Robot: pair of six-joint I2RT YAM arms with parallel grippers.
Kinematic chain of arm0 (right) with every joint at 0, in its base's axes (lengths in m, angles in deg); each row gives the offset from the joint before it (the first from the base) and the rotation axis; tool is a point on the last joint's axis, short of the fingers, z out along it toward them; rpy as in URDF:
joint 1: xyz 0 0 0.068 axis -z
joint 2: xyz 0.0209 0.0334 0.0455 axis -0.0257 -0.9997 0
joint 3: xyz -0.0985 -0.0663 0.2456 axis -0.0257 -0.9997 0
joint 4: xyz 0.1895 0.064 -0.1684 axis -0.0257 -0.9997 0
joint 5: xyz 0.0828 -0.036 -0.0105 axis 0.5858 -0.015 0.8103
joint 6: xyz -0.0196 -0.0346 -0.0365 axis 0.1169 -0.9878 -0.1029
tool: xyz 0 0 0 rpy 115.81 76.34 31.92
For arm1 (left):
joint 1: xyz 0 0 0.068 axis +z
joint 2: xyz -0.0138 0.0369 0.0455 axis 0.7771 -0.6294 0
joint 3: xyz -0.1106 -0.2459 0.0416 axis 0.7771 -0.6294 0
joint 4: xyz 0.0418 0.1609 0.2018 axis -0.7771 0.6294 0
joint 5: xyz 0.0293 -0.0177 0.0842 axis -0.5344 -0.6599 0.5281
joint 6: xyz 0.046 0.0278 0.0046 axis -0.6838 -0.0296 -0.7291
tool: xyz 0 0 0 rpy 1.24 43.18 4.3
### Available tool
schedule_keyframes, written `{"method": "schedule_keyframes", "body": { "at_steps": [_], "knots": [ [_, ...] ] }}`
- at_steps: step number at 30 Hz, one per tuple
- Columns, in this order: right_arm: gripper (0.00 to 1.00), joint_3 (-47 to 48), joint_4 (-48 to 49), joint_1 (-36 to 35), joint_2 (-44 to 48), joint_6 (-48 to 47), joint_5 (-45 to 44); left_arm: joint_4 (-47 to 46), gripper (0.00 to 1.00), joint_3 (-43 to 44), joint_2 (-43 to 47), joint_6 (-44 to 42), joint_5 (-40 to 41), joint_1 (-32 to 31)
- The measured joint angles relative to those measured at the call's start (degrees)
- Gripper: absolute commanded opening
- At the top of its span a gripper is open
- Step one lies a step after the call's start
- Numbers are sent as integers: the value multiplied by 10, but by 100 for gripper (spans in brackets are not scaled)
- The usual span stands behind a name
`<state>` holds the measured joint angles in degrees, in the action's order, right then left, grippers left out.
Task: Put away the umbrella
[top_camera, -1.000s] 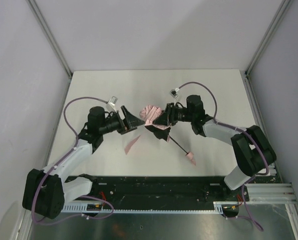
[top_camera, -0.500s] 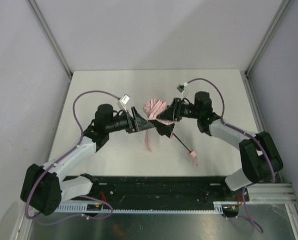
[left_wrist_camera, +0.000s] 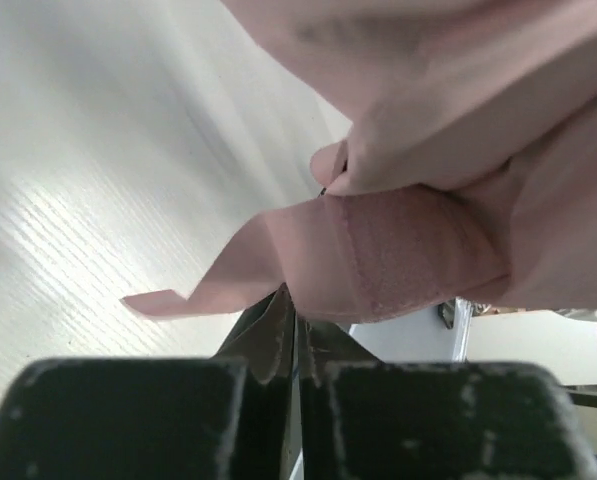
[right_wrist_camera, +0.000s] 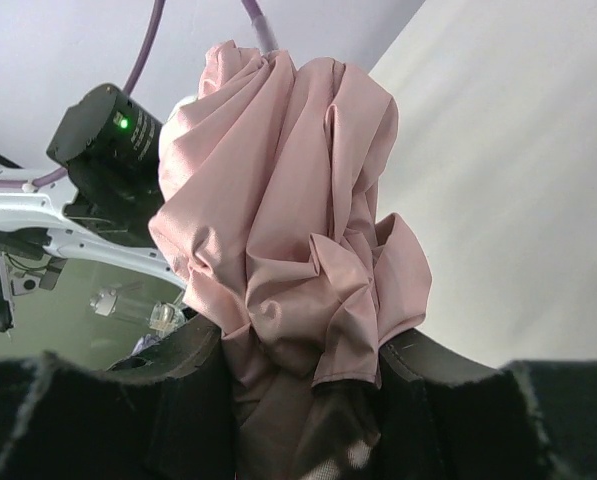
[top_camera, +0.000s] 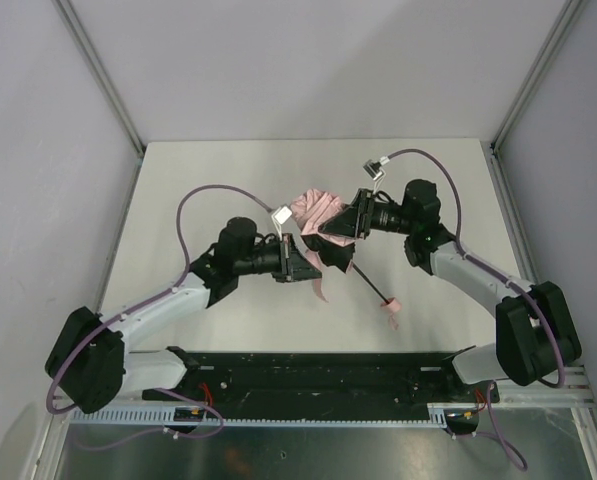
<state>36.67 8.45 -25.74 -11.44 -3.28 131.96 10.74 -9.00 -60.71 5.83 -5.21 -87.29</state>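
The umbrella (top_camera: 313, 212) is a bunched pale pink canopy held above the white table between the two arms. Its thin black shaft (top_camera: 363, 285) slants down to the small pink handle (top_camera: 391, 305) near the table. My right gripper (top_camera: 328, 238) is shut around the gathered fabric (right_wrist_camera: 288, 220), which fills the gap between its black fingers (right_wrist_camera: 178, 370). My left gripper (top_camera: 306, 262) sits just left of the canopy with its jaws pressed together. Its tips (left_wrist_camera: 296, 300) pinch the lower edge of the umbrella's pink strap (left_wrist_camera: 398, 260), whose free end hangs down (top_camera: 319, 289).
Grey walls with aluminium posts close in the white table (top_camera: 198, 180) on three sides. A black rail (top_camera: 318, 370) carrying the arm bases runs along the near edge. The left arm's wrist (right_wrist_camera: 98, 130) shows behind the fabric in the right wrist view.
My left gripper moved right toward the umbrella and went from wide open to shut at the strap. The right arm carried the umbrella slightly right and back, and the handle shifted with it.
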Motion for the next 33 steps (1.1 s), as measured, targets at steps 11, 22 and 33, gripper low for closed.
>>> {"method": "schedule_keyframes", "body": {
  "at_steps": [11,22,33],
  "knots": [
    [0,0,57,35,0,50,36,18,31,-39,61,-16,75,-32],
    [0,0,112,40,2,65,145,28,91,-34,341,-148,118,-25],
    [0,5,179,16,50,108,222,-79,96,-23,186,-122,-29,-27]
  ]
}}
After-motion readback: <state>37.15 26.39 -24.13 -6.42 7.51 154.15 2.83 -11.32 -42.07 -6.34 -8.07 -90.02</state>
